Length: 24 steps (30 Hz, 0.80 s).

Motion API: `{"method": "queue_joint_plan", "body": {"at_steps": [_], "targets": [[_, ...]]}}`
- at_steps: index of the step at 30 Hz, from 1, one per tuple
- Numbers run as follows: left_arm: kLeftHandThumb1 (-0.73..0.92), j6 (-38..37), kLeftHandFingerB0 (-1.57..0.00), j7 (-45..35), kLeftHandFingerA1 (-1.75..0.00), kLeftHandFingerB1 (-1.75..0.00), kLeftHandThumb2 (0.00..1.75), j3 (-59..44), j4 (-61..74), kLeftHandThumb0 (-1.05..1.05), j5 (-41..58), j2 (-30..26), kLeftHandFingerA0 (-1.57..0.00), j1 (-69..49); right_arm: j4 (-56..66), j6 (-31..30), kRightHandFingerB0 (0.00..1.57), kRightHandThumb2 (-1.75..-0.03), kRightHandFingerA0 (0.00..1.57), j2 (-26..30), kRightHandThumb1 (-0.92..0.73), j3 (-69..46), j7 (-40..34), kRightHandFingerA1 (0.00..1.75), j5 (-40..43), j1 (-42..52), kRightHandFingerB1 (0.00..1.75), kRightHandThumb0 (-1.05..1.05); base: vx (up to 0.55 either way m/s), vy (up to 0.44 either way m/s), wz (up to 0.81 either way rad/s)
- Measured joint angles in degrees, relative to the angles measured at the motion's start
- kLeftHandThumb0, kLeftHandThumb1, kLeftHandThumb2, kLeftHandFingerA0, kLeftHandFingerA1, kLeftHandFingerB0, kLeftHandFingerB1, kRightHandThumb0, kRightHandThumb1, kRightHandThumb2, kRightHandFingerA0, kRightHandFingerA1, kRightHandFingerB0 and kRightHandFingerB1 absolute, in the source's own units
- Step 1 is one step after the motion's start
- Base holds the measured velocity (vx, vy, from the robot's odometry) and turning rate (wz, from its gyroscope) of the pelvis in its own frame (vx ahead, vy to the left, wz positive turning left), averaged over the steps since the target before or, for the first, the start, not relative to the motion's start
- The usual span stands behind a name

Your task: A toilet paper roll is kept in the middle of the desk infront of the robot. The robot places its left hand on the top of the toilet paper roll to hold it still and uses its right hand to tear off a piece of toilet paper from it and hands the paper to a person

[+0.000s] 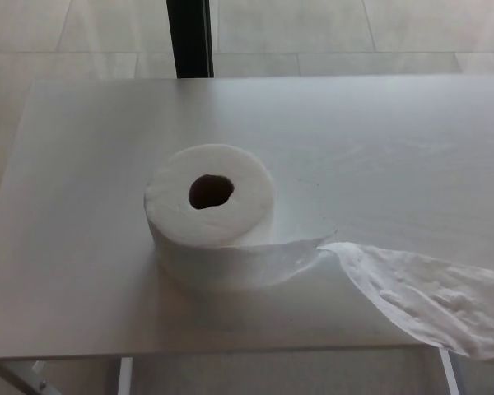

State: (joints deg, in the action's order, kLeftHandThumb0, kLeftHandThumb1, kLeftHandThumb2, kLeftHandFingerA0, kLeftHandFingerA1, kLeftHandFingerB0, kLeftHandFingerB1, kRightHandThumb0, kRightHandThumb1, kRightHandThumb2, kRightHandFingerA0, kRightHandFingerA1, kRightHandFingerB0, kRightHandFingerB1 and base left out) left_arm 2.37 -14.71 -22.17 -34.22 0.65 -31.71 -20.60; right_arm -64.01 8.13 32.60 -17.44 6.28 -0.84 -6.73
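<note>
Pale tiled floor behind, dark post (189, 37) at far centre. White counter (82, 271) fills the view. Toilet paper roll (211, 206) stands on end near the middle, core hole up. Loose tail (420, 296) runs off its near side to the right, crumpled, reaching the counter's near right edge and looks to overhang it. Neither robot hand shows, so can't tell either one's state.

Handling, my read: roll is light and squashy and would likely skid or tip on the smooth counter if pulled unpinned. Left robot hand flat on the top rim, press gently, don't crush the core. Tail is thin, limp, tears easily: right robot hand should pinch the crumpled part at the right, well clear of the roll, and snap sideways.
</note>
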Motion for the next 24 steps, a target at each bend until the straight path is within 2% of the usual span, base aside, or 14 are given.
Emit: {"method": "queue_joint_plan", "body": {"at_steps": [1, 5, 6, 7, 8, 9, 10, 15, 16, 17, 18, 21, 23, 24], "targets": [[0.73, 0.2, -0.02, -0.4, -0.3, -0.3, 1.06, -0.3, 0.1, -0.65, 0.3, -0.1, -0.01, -0.3, -0.3, 0.0, 0.0, -0.73, 0.15, 0.5, -0.31, -0.1, 0.3, 0.66, 0.1, 0.0, 0.4, -0.5, 0.0, 0.0, 0.0], [0.74, 0.9, -0.05, -1.3, -0.23, -0.23, 1.04, -2.5, 0.3, -0.75, 2.1, 0.1, -0.05, -1.1, -1.1, 0.2, 0.0, -0.72, 0.14, 2.2, -0.35, -0.4, 0.9, 0.65, 0.5, -0.1, 0.39, -0.53, 0.0, 0.0, 0.0], [0.72, 0.9, -0.02, -1.4, -0.37, -0.28, 1.03, -3.1, 0.3, -0.68, 2.5, 0.1, -0.02, -1.2, -1.2, 0.3, 0.0, -0.9, 0.2, 2.6, -0.35, -0.4, 0.9, 0.63, 0.6, -0.3, 0.53, -0.16, 0.0, 0.0, 0.0], [0.72, 1.0, -0.02, -1.4, -0.37, -0.28, 1.03, -3.5, 0.3, -0.68, 2.8, 0.1, -0.02, -1.2, -1.4, 0.4, 0.0, -0.9, 0.2, 2.8, -0.35, -0.4, 0.8, 0.63, 0.6, -0.5, 0.53, -0.16, 0.0, 0.0, 0.0], [0.69, 1.0, -0.02, -1.4, -0.39, -0.3, 1.01, -4.3, -0.1, -0.68, 3.2, 0.3, -0.03, -1.1, -1.8, 0.3, 0.12, -0.94, 0.52, 2.9, -0.37, -0.5, 0.6, 0.81, 0.7, -0.8, 0.57, 0.03, 0.0, 0.0, 0.0], [0.71, 1.2, 0.0, -1.4, -0.44, -0.3, 1.02, -4.9, -0.4, -0.66, 3.6, 0.4, -0.05, -1.1, -2.1, 0.3, 0.33, -0.8, 0.61, 3.0, -0.47, -0.6, 0.5, 0.92, 0.8, -0.9, 0.66, 0.17, 0.0, 0.0, 0.0], [0.71, 1.5, 0.0, -1.3, -0.43, -0.27, 1.01, -5.7, -0.4, -0.69, 4.1, 0.7, -0.07, -1.2, -2.5, 0.2, 0.42, -0.85, 0.69, 3.1, -0.47, -0.7, 0.2, 0.91, 0.9, -0.9, 0.68, 0.2, 0.0, 0.0, 0.0], [0.74, 1.7, -0.03, -1.0, -0.33, -0.29, 1.05, -5.0, -3.9, -0.65, 4.1, 0.6, -0.03, -1.3, -5.1, -0.8, 0.64, -0.53, 0.72, 4.0, -0.46, 0.3, 2.0, 0.66, 0.9, 0.3, 0.64, -0.04, 0.0, 0.0, 0.0], [0.74, 1.7, -0.03, -1.0, -0.33, -0.29, 1.05, -4.2, -4.7, -0.65, 3.9, 0.4, -0.03, -1.4, -5.3, -1.0, 0.64, -0.53, 0.72, 4.2, -0.46, 1.2, 2.8, 0.66, 0.7, 0.8, 0.64, -0.04, 0.0, 0.0, 0.0], [0.74, 1.7, -0.03, -1.0, -0.42, -0.3, 1.04, -3.5, -5.2, -0.64, 3.7, 0.3, 0.0, -1.4, -5.3, -1.2, 0.63, -0.55, 0.44, 4.2, -0.5, 1.9, 3.5, 0.61, 0.6, 1.3, 0.69, 0.1, 0.0, 0.0, 0.0], [0.74, 1.7, -0.01, -1.0, -0.39, -0.27, 1.04, -2.7, -5.6, -0.64, 3.5, 0.0, -0.01, -1.7, -5.5, -1.6, 0.45, -0.61, 0.46, 4.3, -0.51, 2.6, 4.5, 0.66, 0.5, 1.9, 0.63, 0.09, 0.0, 0.0, 0.0], [0.8, 1.3, 0.0, -1.6, -0.26, -0.23, 1.08, -0.7, -5.0, -0.59, 2.7, -1.5, -0.01, -4.0, -6.2, -2.8, 0.38, -0.61, 0.64, 5.0, -0.57, 3.9, 6.9, 0.76, 0.4, 4.0, 0.59, 0.01, 0.0, 0.0, 0.0], [0.76, 1.3, -0.01, -2.2, -0.34, -0.25, 1.04, -1.0, -4.5, -0.62, 2.6, -4.1, -0.02, -5.7, -6.1, -3.9, 0.38, -0.66, 0.7, 6.6, -0.54, 3.2, 6.7, 0.88, 0.6, 5.2, 0.64, 0.02, 0.0, 0.0, 0.0], [0.68, 1.3, 0.0, -2.2, -0.48, -0.48, 1.17, -1.2, -4.6, -0.29, 2.6, -5.0, 0.0, -5.7, -5.9, -4.2, 0.23, -0.87, 0.51, 7.1, -0.42, 2.8, 6.6, 0.85, 0.7, 5.2, 0.62, -0.13, 0.0, 0.0, 0.0]]}}
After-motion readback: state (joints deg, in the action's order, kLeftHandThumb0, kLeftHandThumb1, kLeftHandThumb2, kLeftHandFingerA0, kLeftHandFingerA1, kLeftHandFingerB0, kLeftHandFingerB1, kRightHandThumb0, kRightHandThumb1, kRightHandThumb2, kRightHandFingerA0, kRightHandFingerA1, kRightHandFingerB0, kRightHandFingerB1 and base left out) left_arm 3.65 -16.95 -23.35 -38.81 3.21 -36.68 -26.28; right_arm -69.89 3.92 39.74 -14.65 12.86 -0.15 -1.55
